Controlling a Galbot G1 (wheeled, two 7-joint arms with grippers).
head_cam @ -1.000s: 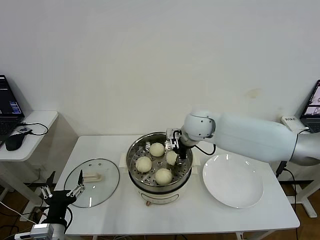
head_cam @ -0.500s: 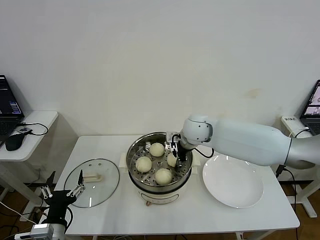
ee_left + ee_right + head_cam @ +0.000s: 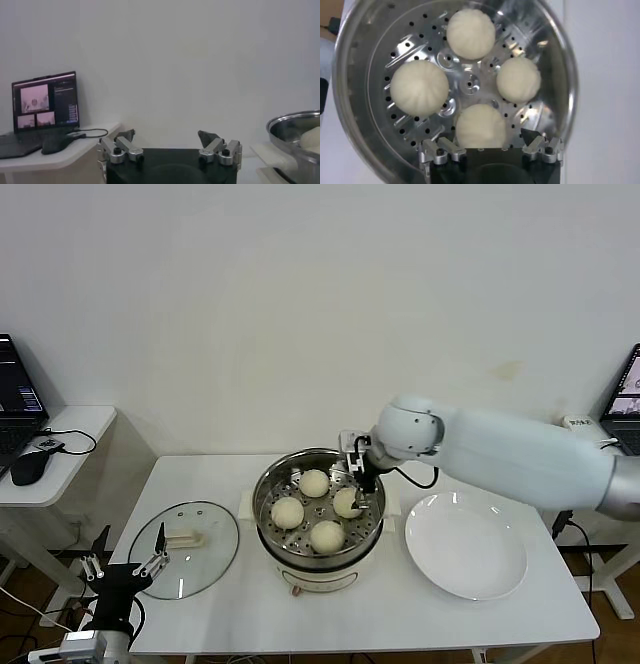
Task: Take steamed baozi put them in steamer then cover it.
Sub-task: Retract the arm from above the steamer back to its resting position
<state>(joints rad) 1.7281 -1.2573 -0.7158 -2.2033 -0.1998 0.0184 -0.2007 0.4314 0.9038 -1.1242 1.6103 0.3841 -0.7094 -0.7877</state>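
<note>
**Fourth bun released into the steamer**

Since the earlier frame the right gripper [image 3: 357, 471] had let go of the bun it held and lifted a little, its fingers going from clamped on the dough to spread wide. That bun [image 3: 346, 502] then lay free on the perforated tray at the right side of the steamer [image 3: 318, 546], just below and to the near side of the fingertips, apart from them. In the right wrist view the two fingers [image 3: 536, 145] stood well apart over the tray, with the nearest bun [image 3: 481, 126] between and just beyond them, untouched.

All four buns sat in the steamer: one at the far side [image 3: 314, 482], one at the left [image 3: 287, 512], one at the near side [image 3: 327, 536] and the released one at the right. They lay close together around the tray's centre without clearly touching.

The plate [image 3: 466, 564] lay on the table [image 3: 400, 614] to the right of the steamer. The glass lid [image 3: 195, 559] rested flat on the table to the left, handle up.

The left gripper [image 3: 125, 567] was held high off the table's near left corner, fingers wide, holding nothing.
</note>
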